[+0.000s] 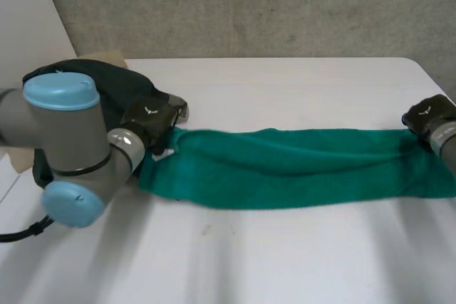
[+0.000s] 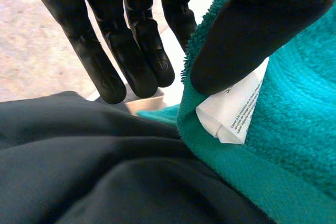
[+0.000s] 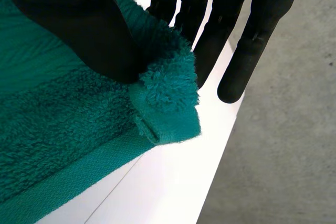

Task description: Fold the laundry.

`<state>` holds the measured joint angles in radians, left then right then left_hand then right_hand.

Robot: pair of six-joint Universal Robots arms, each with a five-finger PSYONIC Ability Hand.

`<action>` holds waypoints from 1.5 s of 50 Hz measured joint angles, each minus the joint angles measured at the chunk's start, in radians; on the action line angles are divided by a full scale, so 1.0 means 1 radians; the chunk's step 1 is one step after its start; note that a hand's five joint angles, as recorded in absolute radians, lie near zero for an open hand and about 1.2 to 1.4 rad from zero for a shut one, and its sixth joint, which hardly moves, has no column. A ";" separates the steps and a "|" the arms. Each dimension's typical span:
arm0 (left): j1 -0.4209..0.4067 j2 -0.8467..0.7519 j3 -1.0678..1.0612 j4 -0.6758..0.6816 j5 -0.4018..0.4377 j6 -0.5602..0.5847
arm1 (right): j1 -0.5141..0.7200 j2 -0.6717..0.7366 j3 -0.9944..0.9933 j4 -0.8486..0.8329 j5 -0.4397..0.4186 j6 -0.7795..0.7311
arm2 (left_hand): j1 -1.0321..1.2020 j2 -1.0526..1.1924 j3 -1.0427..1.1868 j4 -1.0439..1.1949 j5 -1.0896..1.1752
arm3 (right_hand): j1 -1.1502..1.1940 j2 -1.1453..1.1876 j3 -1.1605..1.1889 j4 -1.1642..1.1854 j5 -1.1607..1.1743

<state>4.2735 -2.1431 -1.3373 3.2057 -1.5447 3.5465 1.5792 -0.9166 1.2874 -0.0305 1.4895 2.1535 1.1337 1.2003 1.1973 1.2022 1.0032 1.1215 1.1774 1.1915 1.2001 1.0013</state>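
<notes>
Two ends of the long teal terry towel [image 1: 299, 169], stretched across the white worktop [image 1: 285, 261] to its right edge, sit pinched by my left robot hand [image 1: 149, 120] and right robot hand [image 1: 427, 115], so I'd lift both evenly, keeping it taut.

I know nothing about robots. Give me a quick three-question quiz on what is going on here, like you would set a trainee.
1. Multiple choice. The green towel is: A) heaped in a pile; B) stretched in a long strip between the left hand and the right hand; C) hanging in the air from one hand.
2. True or false: the right hand is open and clear of the towel.
3. Fill in: the towel's white label sits by the thumb of the ___ hand.
Key: 1 B. 2 False; its thumb pinches a towel corner against its fingers. 3 left.
</notes>
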 measured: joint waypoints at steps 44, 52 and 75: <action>-0.041 0.050 -0.063 0.225 -0.040 -0.002 | -0.176 -0.172 0.120 0.084 -0.322 0.344 | -0.939 -0.993 -0.984 -0.998 -0.952 | -0.889 -0.957 -0.962 -0.968 -0.938; -0.051 -0.104 0.069 0.298 0.065 0.017 | -0.158 -0.072 0.070 -0.034 -0.398 0.369 | -0.939 -0.993 -0.984 -0.998 -0.952 | -0.891 -0.959 -0.963 -0.969 -0.939; 0.036 -0.415 0.435 0.337 -0.131 0.220 | -0.022 0.274 -0.258 -0.424 -0.163 0.395 | -0.939 -0.993 -0.984 -0.998 -0.952 | -0.892 -0.960 -0.975 -0.982 -0.953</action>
<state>4.3093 -2.5581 -0.9023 3.5424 -1.6761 3.7661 1.5572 -0.6429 1.0289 -0.4545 1.3263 2.5480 0.1944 0.2075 0.2136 0.2043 0.0512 0.2299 0.2177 0.2169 0.2176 0.0478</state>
